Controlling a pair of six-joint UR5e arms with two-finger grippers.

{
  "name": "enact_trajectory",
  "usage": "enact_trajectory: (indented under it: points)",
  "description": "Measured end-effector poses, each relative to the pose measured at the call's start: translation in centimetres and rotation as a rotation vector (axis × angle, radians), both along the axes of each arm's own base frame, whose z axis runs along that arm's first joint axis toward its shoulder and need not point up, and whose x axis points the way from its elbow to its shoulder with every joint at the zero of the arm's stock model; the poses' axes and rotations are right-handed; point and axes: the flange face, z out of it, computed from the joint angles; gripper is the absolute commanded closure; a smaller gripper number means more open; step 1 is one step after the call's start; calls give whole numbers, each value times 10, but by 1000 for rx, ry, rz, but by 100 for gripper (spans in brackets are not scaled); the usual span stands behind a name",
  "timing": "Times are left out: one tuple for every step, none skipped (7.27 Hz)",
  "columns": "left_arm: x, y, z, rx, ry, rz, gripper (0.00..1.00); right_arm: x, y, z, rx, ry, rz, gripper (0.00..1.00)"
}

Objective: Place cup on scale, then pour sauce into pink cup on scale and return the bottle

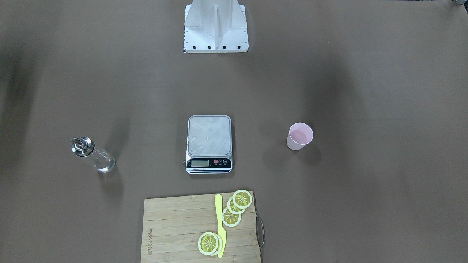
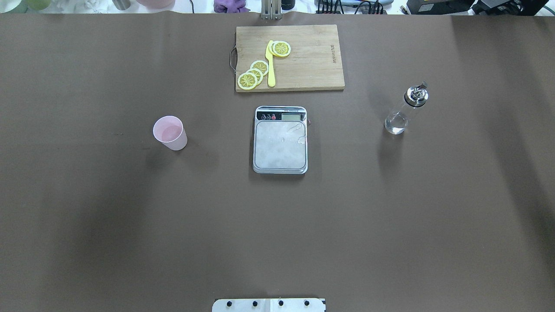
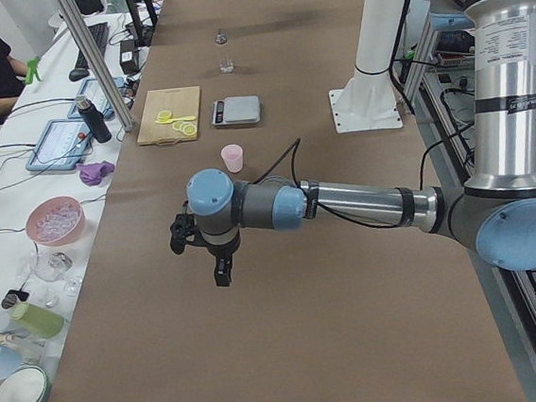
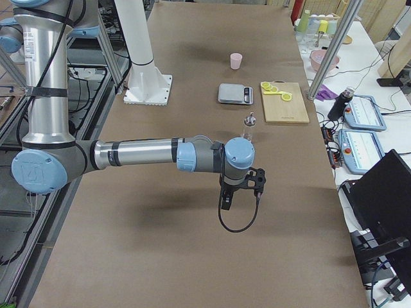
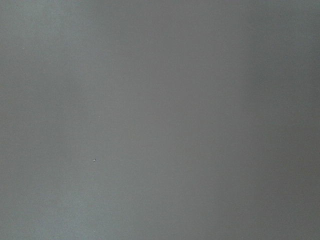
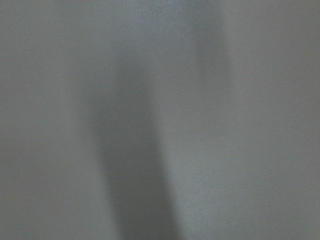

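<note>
The pale pink cup (image 2: 170,132) stands upright on the table, left of the scale in the overhead view; it also shows in the front view (image 1: 299,136). The steel-topped scale (image 2: 280,140) sits mid-table with nothing on its platform. The clear glass bottle (image 2: 406,110) with a metal pourer stands right of the scale. My left gripper (image 3: 220,267) and right gripper (image 4: 227,199) show only in the side views, hanging above bare table far from these things. I cannot tell whether they are open or shut. Both wrist views show only blurred grey.
A wooden cutting board (image 2: 303,73) with lemon slices (image 2: 253,74) and a yellow knife (image 2: 270,65) lies beyond the scale. The robot's white base (image 1: 215,27) stands at the near edge. A person and cluttered side tables sit past the far edge.
</note>
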Motion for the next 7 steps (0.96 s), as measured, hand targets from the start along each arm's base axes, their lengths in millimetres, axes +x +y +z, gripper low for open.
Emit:
enact_trajectory:
  points:
    - [21,-15,-32,-10,18,-23,2,0,0,-5,11,0,0,0]
    - [67,-28,-77,-81,42,-80,2,-1,-2,-11,20,0,0,0]
    - [121,-34,-123,-150,61,-128,2,-1,-5,-14,26,0,0,0]
    - [182,-34,-165,-207,73,-155,2,-2,-6,-14,24,-1,0,0]
    - [236,-28,-195,-252,79,-176,3,-3,-5,-13,17,0,1,0]
    - [279,-20,-211,-274,87,-200,3,-3,-3,-11,14,1,0,0]
    - [310,-15,-212,-276,107,-225,3,-4,-3,-10,21,1,-3,0]
